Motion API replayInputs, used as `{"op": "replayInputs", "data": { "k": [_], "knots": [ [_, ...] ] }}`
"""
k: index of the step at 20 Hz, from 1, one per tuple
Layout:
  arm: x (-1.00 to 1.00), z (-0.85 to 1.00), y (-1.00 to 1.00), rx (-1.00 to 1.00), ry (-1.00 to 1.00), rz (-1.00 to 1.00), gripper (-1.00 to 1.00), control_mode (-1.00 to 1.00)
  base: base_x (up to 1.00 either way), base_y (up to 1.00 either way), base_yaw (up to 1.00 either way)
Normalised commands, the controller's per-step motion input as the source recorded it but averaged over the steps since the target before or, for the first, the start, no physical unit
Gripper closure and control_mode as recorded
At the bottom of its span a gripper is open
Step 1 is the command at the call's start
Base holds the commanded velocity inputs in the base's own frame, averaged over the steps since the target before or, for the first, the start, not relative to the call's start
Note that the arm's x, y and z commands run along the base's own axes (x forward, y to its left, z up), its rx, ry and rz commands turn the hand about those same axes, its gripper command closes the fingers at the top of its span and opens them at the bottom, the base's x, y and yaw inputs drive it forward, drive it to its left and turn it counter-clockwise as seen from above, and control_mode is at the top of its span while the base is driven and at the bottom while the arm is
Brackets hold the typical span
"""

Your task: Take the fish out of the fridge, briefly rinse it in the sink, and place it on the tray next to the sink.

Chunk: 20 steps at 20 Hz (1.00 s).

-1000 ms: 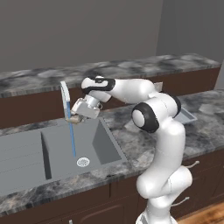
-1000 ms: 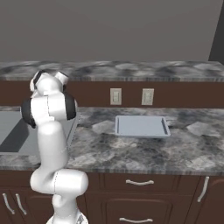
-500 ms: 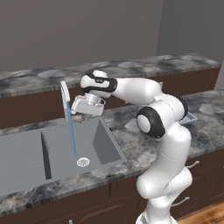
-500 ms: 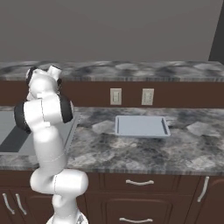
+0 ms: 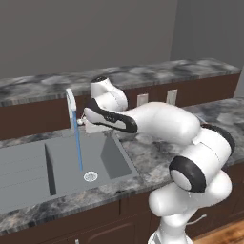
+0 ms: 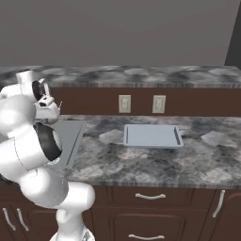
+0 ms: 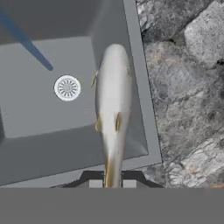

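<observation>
In the hand view my gripper [image 7: 113,180] is shut on the tail end of the fish [image 7: 114,105], a slim silvery-white body pointing away from the hand. The fish hangs over the right side of the grey sink [image 7: 52,118], to the right of the round drain [image 7: 67,87] and clear of the blue water stream [image 7: 26,41]. From the left base view the hand [image 5: 94,125] sits just right of the white faucet [image 5: 70,101], whose stream falls into the sink [image 5: 28,162]. The light-grey tray [image 6: 153,136] lies on the counter to the right of the sink.
Dark marbled counter [image 7: 188,87] borders the sink on its right. A raised back counter [image 6: 141,75] runs behind, with two wall outlets [image 6: 124,103] below it. My own arm [image 5: 162,124] arches over the sink's right edge.
The arm's elbow has swung out toward the camera and to the right. The hand has stayed beside the faucet over the basin, still gripping the fish. Water keeps running.
</observation>
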Motion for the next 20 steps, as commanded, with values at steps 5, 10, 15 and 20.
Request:
{"op": "replayInputs", "data": {
  "k": [5, 10, 15, 20],
  "knots": [
    [-0.76, 0.27, -0.7, -0.69, -0.38, -0.43, 1.0, -1.0, 0.0, 0.0, 0.0],
    [-0.01, 0.36, -0.61, -0.57, -0.07, -0.48, 1.0, -1.0, 0.0, 0.0, 0.0],
    [0.35, 0.35, -0.91, -0.24, 0.0, -0.46, 1.0, -1.0, 0.0, 0.0, 0.0],
    [0.65, 0.55, -1.0, 0.09, -0.01, -0.3, 1.0, -1.0, 0.0, 0.0, 0.0]
  ]
}}
